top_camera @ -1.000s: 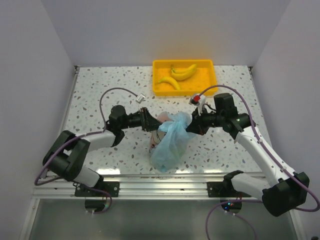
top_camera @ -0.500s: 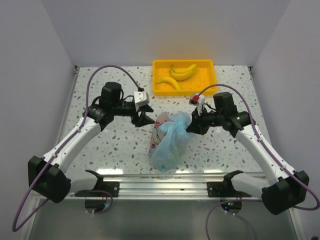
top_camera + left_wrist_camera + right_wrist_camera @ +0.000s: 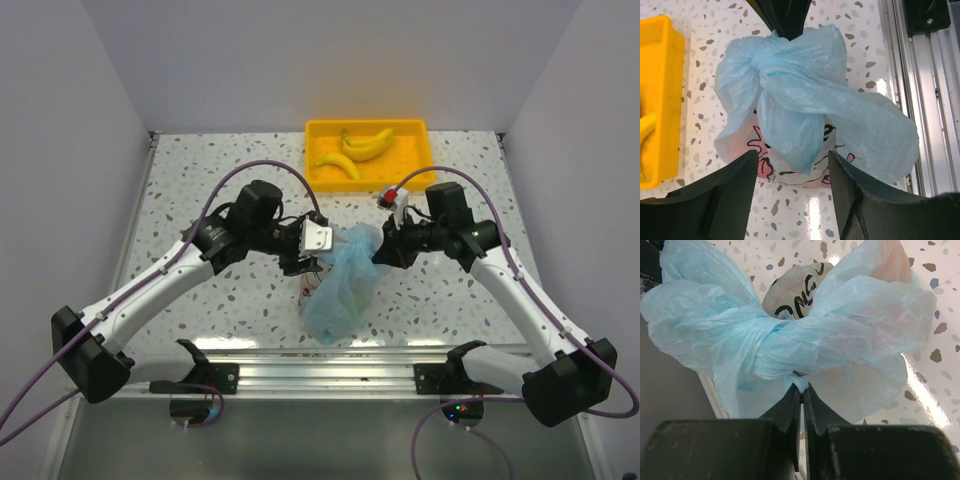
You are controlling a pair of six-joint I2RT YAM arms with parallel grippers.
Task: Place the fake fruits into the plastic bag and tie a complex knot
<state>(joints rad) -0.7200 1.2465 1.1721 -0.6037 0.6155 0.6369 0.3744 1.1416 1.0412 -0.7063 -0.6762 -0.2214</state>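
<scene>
The light-blue plastic bag [image 3: 338, 285] lies mid-table with its top gathered into a knot [image 3: 765, 57], and loose handle ends spread around it. My right gripper [image 3: 803, 387] is shut on a pinch of the bag's film just below the knot [image 3: 780, 335]. It reaches in from the bag's right side [image 3: 383, 250]. My left gripper [image 3: 792, 157] is open at the bag's left side [image 3: 312, 258], its fingers [image 3: 725, 195] straddling a hanging flap without touching it. Three bananas [image 3: 365, 143] lie in the tray. A white thing with pink and black print shows through the film and below it.
The yellow tray [image 3: 420, 150] stands at the back, right of centre, and its wall shows at the left edge [image 3: 662, 65] of the left wrist view. The aluminium rail [image 3: 330, 355] runs along the near edge. Grey walls close in both sides.
My left arm has lifted its gripper a little and turned it beside the bag, and the open gripper now sits against the bag's left side. The right gripper and the bag have not moved.
</scene>
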